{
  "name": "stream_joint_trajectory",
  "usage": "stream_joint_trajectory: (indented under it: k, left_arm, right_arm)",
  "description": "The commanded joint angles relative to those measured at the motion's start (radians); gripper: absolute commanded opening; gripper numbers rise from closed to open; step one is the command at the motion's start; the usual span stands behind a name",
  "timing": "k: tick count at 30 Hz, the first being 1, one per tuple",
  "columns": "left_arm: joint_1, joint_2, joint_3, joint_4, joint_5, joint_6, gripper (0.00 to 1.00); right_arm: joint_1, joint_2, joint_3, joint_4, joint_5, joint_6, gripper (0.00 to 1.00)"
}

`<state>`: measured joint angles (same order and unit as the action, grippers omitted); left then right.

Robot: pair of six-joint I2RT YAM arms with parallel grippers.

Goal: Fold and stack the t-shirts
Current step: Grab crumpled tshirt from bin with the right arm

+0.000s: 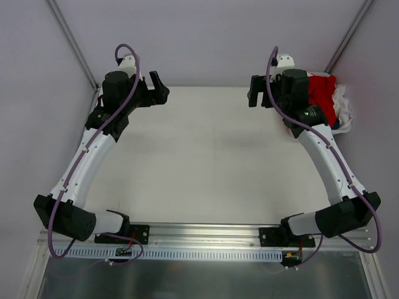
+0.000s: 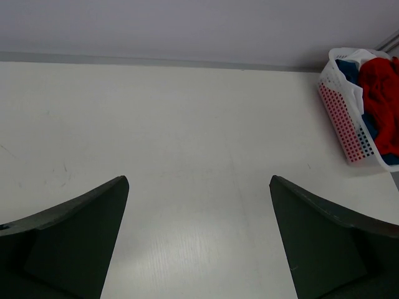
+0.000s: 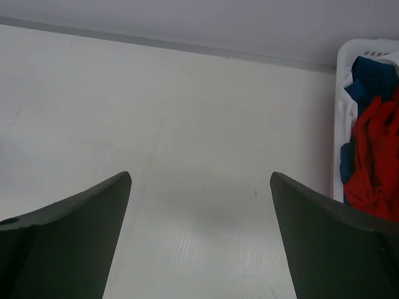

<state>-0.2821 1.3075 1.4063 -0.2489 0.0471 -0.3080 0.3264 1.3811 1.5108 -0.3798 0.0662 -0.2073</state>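
The t-shirts lie bunched in a white plastic basket (image 1: 346, 118) at the table's far right. A bright red shirt (image 1: 322, 93) is on top, with white cloth (image 1: 342, 99) beside it. In the left wrist view the red shirt (image 2: 381, 93) and dark blue cloth (image 2: 349, 70) show in the basket (image 2: 341, 121). In the right wrist view the red shirt (image 3: 373, 165) and dark blue shirt (image 3: 373, 75) fill the basket (image 3: 341, 93). My left gripper (image 1: 159, 87) is open and empty at the far left. My right gripper (image 1: 255, 90) is open and empty, just left of the basket.
The white table (image 1: 206, 156) runs to a back wall edge (image 2: 156, 61). Metal frame posts (image 1: 72, 40) stand at the far corners. A slotted rail (image 1: 206, 252) lies along the near edge by the arm bases.
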Motion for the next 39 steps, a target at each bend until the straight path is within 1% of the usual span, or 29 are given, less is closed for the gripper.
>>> stream_joint_trajectory:
  k: [1,10,13,17,22,24,27,28,29,31,33,36,39]
  left_arm:
    - [-0.008,-0.030,-0.009,0.017,-0.012,0.023,0.99]
    - [-0.006,-0.027,-0.026,0.017,-0.009,0.015,0.99]
    - [-0.008,-0.031,-0.029,0.016,-0.009,0.014,0.99]
    - [-0.008,-0.031,-0.029,0.017,-0.007,0.012,0.99]
    - [-0.008,-0.033,-0.030,0.016,-0.006,0.010,0.99]
    - [-0.006,-0.034,-0.030,0.017,-0.009,0.010,0.99]
    - [-0.006,-0.034,-0.033,0.016,-0.010,0.010,0.99]
    - [-0.008,-0.036,-0.035,0.017,-0.010,0.010,0.99]
    - [-0.008,-0.039,-0.039,0.017,-0.012,0.012,0.99]
    - [-0.006,-0.042,-0.047,0.017,-0.013,0.010,0.99]
    - [-0.006,-0.043,-0.052,0.017,-0.013,0.010,0.99]
    - [-0.008,-0.045,-0.058,0.017,-0.013,0.010,0.99]
    - [-0.006,-0.053,-0.066,0.017,-0.019,0.015,0.99]
  right_arm:
    - [0.003,-0.016,0.000,0.030,0.009,-0.001,1.00]
    - [0.003,-0.051,-0.034,0.041,0.014,0.002,1.00]
    - [0.003,-0.068,-0.049,0.061,-0.011,-0.010,0.99]
    - [0.005,-0.059,-0.028,0.038,-0.032,-0.009,0.99]
    - [0.005,-0.062,-0.029,0.047,-0.055,0.017,1.00]
    - [0.005,-0.060,-0.021,0.047,-0.097,0.023,0.99]
    - [0.008,-0.044,0.006,0.025,-0.120,-0.007,1.00]
    - [0.008,-0.028,0.012,0.013,-0.106,-0.018,0.99]
    - [0.008,-0.016,0.025,0.004,-0.026,-0.023,0.99]
    - [-0.001,0.048,0.086,-0.037,0.071,-0.050,0.99]
    - [-0.021,0.107,0.146,-0.091,0.096,-0.081,0.99]
    - [-0.079,0.243,0.326,-0.157,0.156,-0.102,0.99]
    - [-0.127,0.360,0.414,-0.192,0.147,-0.080,0.99]
